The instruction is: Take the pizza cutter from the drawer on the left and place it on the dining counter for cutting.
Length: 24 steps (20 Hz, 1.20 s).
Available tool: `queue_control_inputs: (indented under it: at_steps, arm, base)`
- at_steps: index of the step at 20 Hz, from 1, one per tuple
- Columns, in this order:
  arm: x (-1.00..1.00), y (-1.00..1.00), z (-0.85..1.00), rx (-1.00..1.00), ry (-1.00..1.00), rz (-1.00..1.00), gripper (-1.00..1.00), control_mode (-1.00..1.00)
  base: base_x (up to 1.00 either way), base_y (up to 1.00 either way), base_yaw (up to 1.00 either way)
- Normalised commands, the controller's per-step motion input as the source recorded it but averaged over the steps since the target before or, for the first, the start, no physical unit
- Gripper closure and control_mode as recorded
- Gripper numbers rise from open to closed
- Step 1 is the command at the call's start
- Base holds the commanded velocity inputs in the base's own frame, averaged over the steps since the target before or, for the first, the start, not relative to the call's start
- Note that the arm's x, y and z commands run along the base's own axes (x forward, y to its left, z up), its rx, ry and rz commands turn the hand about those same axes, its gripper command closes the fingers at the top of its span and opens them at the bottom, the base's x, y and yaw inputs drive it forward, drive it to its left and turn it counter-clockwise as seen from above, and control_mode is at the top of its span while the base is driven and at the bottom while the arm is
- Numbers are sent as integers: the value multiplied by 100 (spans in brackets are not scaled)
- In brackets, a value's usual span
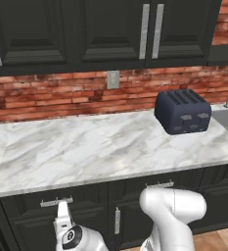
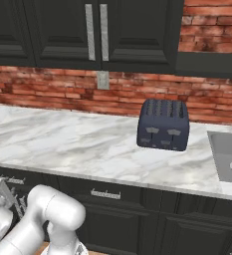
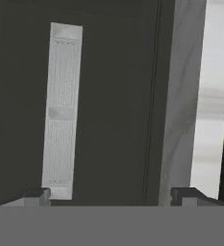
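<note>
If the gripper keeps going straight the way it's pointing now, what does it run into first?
Most likely the closed drawer: its black front lies dead ahead of the open gripper. The silver bar handle sits toward one fingertip, not centred between them. How far off the front is, the hand view doesn't show.

One toaster (image 1: 183, 111), one sink (image 2: 228, 155), two drawers (image 1: 57, 202).

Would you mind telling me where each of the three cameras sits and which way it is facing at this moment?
Left base view: behind the arm's left, facing the marble worktop, toaster and brick wall; the arm rises lower right.
Right base view: behind the arm's right, facing the same worktop, toaster and sink; the arm rises lower left.
Hand view: on the hand, close to the drawer front and its silver handle; the open gripper shows its fingertips at the bottom.
Shared: both base views show the toaster.
</note>
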Motion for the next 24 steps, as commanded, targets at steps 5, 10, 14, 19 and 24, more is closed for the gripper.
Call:
queue_control_inputs:
  at_steps: [5,10,14,19,24]
  arm:
    - [11,5,-44,0,-6,0,-100,-100]
    - [20,8,-29,0,-5,0,-100,-100]
    - [27,26,-31,0,-3,-1,-100,-100]
    - [26,23,-19,0,-4,-1,-100,-100]
    - [27,2,-7,0,-7,-1,-100,-100]
  base:
    - [0,0,0]
    - [0,0,0]
    - [0,0,0]
    - [0,0,0]
    - [0,0,0]
